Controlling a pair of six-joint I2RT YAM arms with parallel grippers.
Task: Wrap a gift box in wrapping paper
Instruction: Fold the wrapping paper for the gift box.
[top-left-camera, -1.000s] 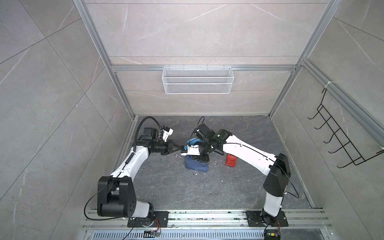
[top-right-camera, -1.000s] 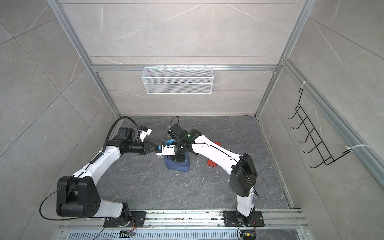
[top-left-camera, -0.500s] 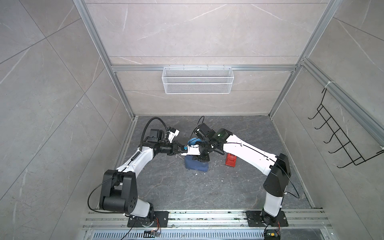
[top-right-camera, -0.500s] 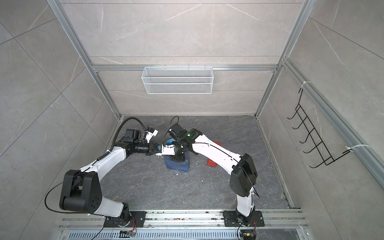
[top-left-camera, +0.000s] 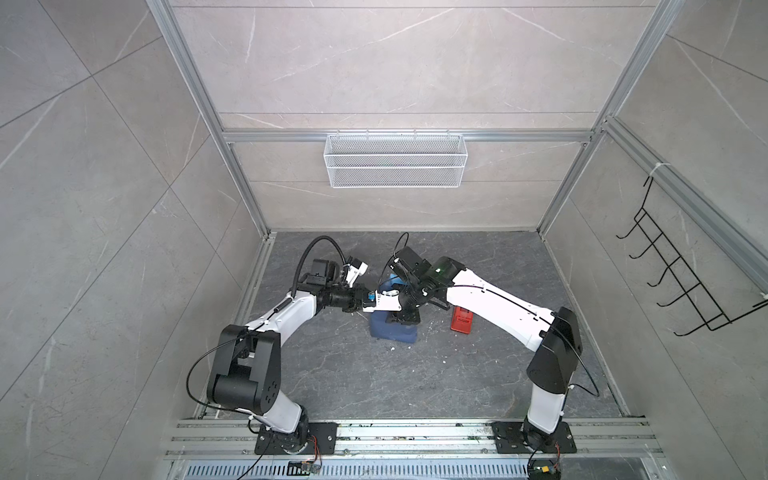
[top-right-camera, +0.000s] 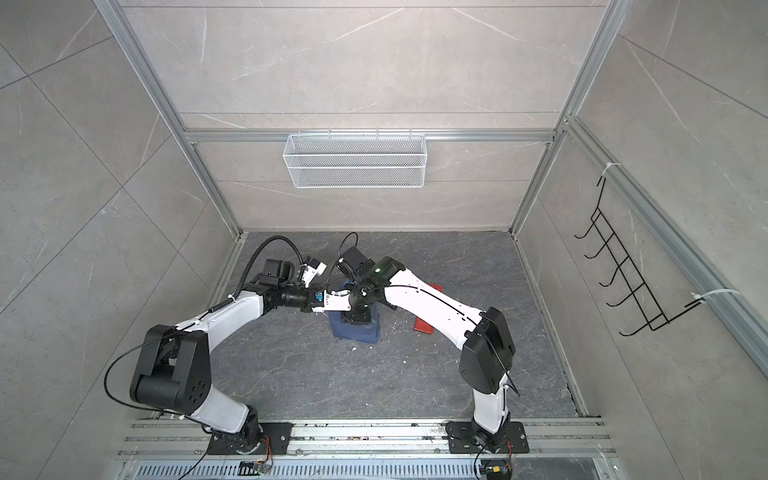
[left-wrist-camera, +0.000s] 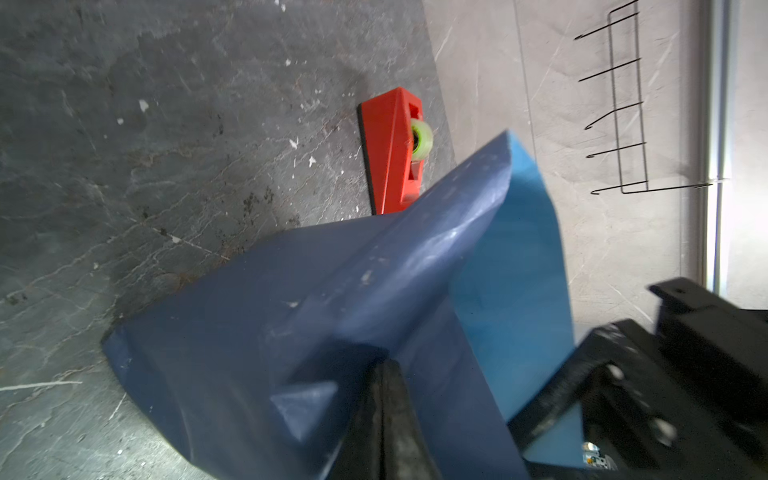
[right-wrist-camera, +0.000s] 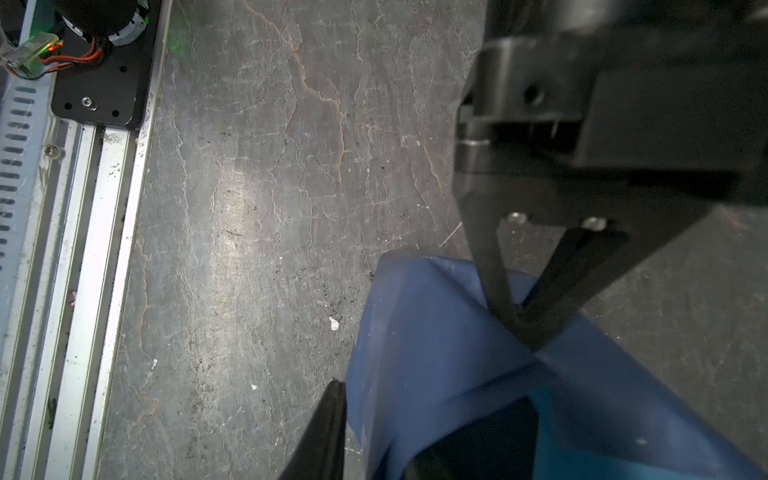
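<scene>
Plenty of bare surface (top-left-camera: 415, 386) toward the front rail (top-left-camera: 415, 432). Blocked in the middle by the blue paper (top-left-camera: 390, 333), under the left arm (top-left-camera: 291, 313) and right arm (top-left-camera: 494, 299). Red tape holder (top-left-camera: 461, 321) just beside.

High paired overviews downward; close wrist views sharing wrapping paper (left-wrist-camera: 332, 291)

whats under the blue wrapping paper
Mostly the wrapping paper itself shows, draped over a box-shaped bulk on the table. What lies beneath, presumably the gift box, is mostly covered, with a dark part showing in the right wrist view.
</scene>
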